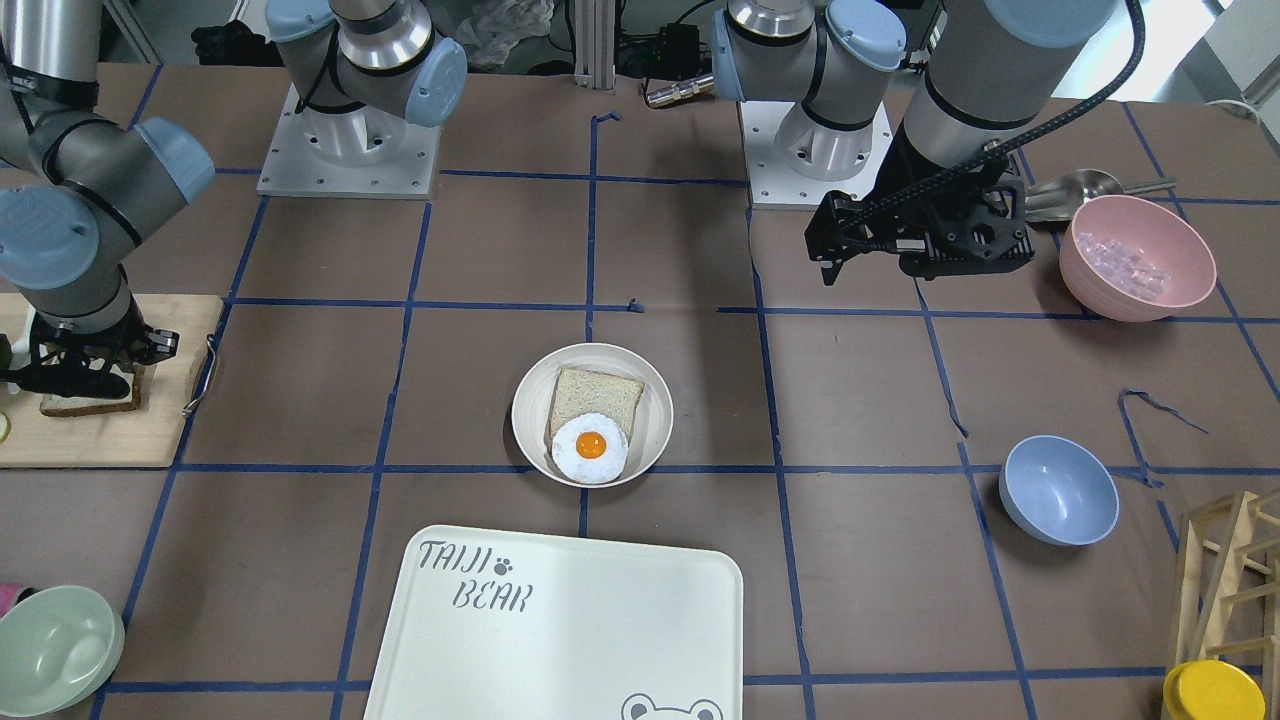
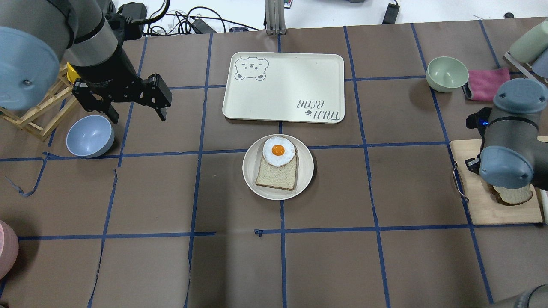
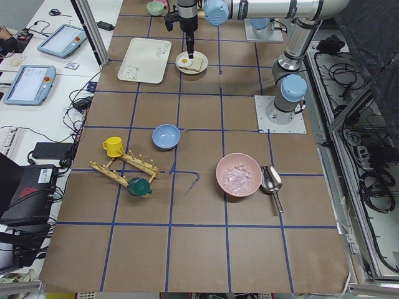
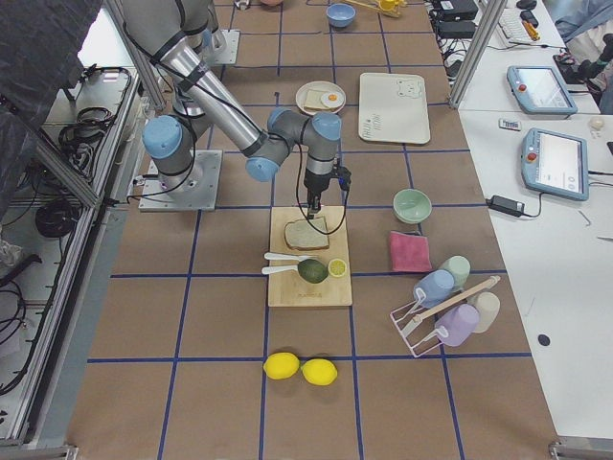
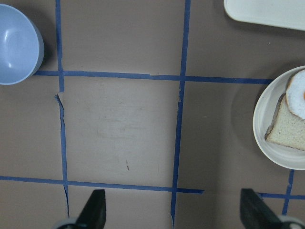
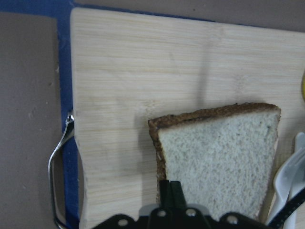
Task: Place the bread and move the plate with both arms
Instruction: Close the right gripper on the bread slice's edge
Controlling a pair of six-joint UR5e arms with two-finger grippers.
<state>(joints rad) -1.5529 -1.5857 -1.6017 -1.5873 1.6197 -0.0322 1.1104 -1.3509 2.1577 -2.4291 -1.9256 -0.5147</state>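
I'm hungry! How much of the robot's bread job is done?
Done: a pale slice and fried egg sit on the plate. In hand: the right gripper, jaws closed together, is down at the bread, which lies on the cutting board. Remaining: setting that bread on the plate, then moving the plate together with the left gripper, which hangs open, away from it.

White tray, blue bowl, pink bowl of ice cubes, green bowl, wooden board, lemons, all on a brown table.
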